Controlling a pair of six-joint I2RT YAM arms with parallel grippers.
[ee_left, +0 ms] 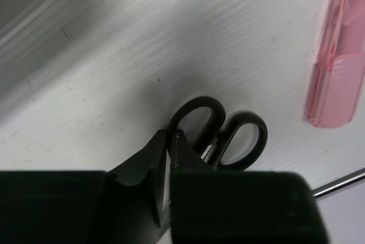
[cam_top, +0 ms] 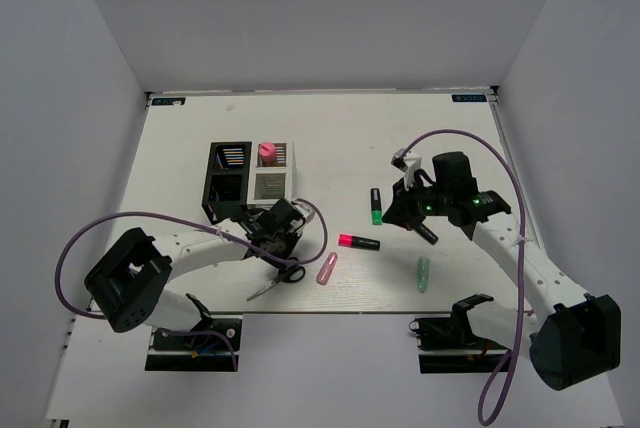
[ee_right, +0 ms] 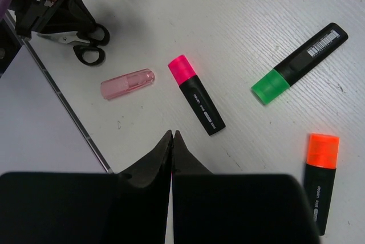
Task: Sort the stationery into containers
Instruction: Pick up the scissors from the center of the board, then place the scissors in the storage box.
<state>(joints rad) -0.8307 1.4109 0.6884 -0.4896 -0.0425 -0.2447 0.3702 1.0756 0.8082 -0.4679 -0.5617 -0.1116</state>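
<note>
Scissors [cam_top: 291,274] flat beside pale pink stick [cam_top: 326,268], pink-capped highlighter [cam_top: 360,242] nearby, white organizer [cam_top: 271,188] upright (pink marker [cam_top: 267,153] inside)

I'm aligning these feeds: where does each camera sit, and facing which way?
Top external: above, behind the bases, looking down on the table; both arms show.
Left wrist: on left arm, looking down past shut left gripper at scissors.
Right wrist: on right arm, looking down past shut right gripper at highlighters.
All three share scissors, pink stick.

The scissors [ee_left: 221,127] look metal with plastic handles — the table [ee_left: 171,27] matt.
</note>
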